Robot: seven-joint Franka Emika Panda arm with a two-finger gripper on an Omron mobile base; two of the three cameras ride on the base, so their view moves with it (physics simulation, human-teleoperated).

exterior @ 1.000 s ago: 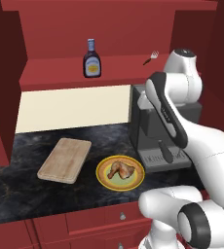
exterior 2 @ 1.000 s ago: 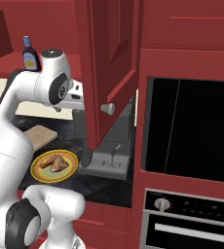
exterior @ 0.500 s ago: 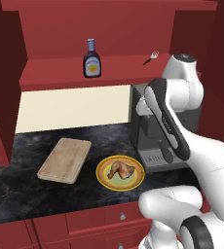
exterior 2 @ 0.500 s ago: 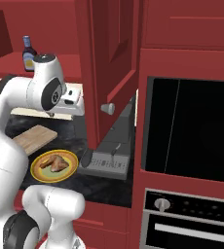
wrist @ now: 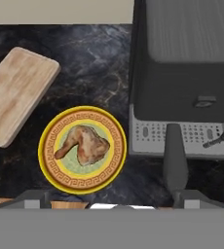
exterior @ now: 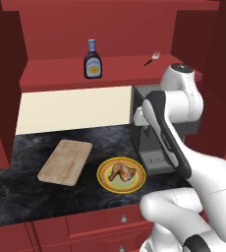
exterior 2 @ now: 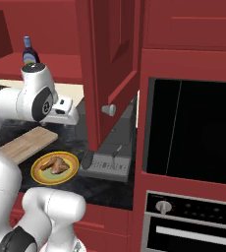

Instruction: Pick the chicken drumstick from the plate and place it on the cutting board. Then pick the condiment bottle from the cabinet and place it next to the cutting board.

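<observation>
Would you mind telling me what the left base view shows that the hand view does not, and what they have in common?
Left base view alone: the condiment bottle standing upright on the red cabinet shelf, a small fork farther right on the same shelf, and the drawers below the counter.

Hand view alone: the plate's patterned rim seen from straight above.

Both: the chicken drumstick lying on the plate, the bare cutting board to one side of it, the coffee machine on the other, all on the dark marbled counter.
</observation>
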